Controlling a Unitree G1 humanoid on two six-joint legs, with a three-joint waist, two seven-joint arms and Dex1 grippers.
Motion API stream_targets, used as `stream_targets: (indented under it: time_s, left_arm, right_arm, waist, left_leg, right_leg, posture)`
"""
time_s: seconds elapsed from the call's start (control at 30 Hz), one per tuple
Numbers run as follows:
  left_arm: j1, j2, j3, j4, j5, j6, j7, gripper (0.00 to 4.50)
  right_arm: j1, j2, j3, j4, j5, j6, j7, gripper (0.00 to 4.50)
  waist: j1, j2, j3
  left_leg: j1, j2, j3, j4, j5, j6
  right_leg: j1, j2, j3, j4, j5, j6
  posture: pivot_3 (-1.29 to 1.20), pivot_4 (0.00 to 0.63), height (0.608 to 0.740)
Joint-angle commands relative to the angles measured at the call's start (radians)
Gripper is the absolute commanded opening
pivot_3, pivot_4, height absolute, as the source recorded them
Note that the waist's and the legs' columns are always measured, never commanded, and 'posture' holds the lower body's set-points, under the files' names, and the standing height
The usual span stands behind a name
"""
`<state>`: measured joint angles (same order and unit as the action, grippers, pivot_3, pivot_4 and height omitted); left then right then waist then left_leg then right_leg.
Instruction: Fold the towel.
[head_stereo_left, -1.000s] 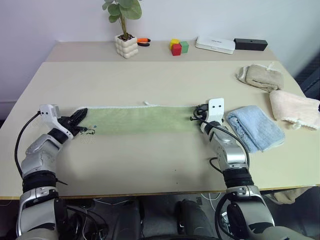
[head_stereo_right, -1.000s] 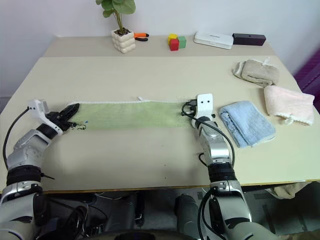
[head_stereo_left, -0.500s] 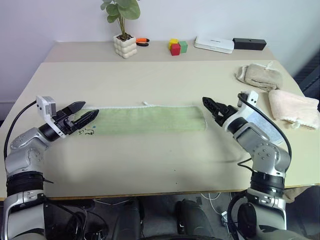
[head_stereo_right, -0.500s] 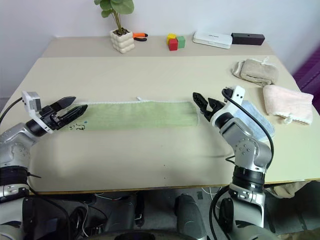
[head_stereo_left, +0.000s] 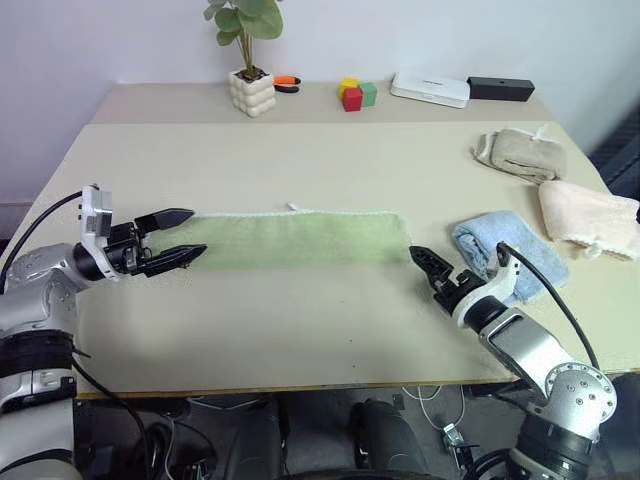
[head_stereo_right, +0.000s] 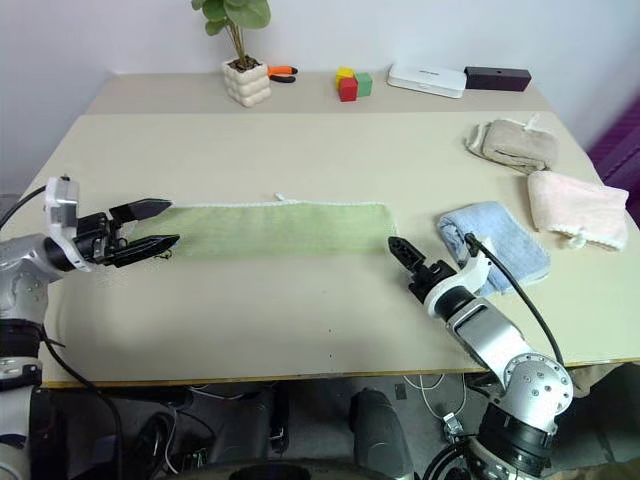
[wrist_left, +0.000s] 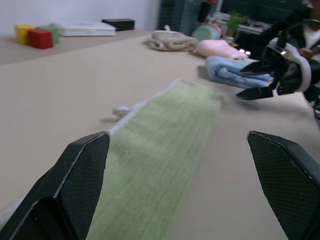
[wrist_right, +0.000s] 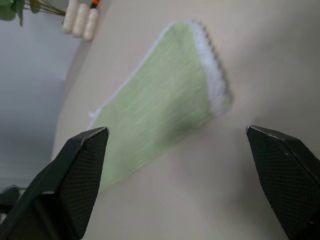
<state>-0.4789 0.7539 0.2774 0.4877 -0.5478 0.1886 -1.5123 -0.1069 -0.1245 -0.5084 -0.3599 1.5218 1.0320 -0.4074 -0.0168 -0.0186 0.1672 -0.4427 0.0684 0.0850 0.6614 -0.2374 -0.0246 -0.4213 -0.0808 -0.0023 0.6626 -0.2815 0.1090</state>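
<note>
Both my end effectors have let go: the left end effector (head_stereo_left: 178, 234) and right end effector (head_stereo_left: 432, 270) now hang spread apart, drawn back from either end of the towel (head_stereo_left: 300, 239), which lies between them in a long strip on the worktop (head_stereo_left: 300, 160), ready for another fold.

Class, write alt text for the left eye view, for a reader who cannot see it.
A light green towel lies flat as a long strip on a beige table, with the open left gripper and open right gripper just off its two ends. Three folded towels lie to the right.
</note>
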Motion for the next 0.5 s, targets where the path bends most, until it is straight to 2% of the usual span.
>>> stream_targets:
  time_s: [0.03, 0.17, 0.5]
  left_arm:
    - [-0.02, 0.012, -0.003, 0.004, 0.009, -0.032, -0.02, 4.5]
    - [-0.021, 0.017, -0.002, 0.017, 0.018, -0.057, -0.022, 4.5]
    - [0.054, 0.031, 0.022, -0.045, -0.004, -0.055, -0.003, 4.5]
  right_arm:
    - [0.005, -0.015, 0.046, -0.016, 0.086, -0.06, -0.06, 4.47]
    - [0.001, -0.026, 0.094, 0.01, 0.102, -0.122, -0.09, 4.47]
    - [-0.057, -0.028, 0.164, 0.117, 0.031, -0.234, -0.082, 4.47]
  waist:
    - [-0.001, 0.0, 0.0]
    - [0.001, 0.0, 0.0]
    - [0.0, 0.0, 0.0]
  left_leg:
    - [0.0, 0.0, 0.0, 0.0, 0.0, 0.0]
    - [0.0, 0.0, 0.0, 0.0, 0.0, 0.0]
    - [0.0, 0.0, 0.0, 0.0, 0.0, 0.0]
  right_leg:
    - [0.0, 0.0, 0.0, 0.0, 0.0, 0.0]
    - [0.0, 0.0, 0.0, -0.001, 0.0, 0.0]
    - [0.0, 0.0, 0.0, -0.001, 0.0, 0.0]
  posture:
    - [0.0, 0.15, 0.735]
    - [0.0, 0.15, 0.735]
    - [0.0, 0.15, 0.735]
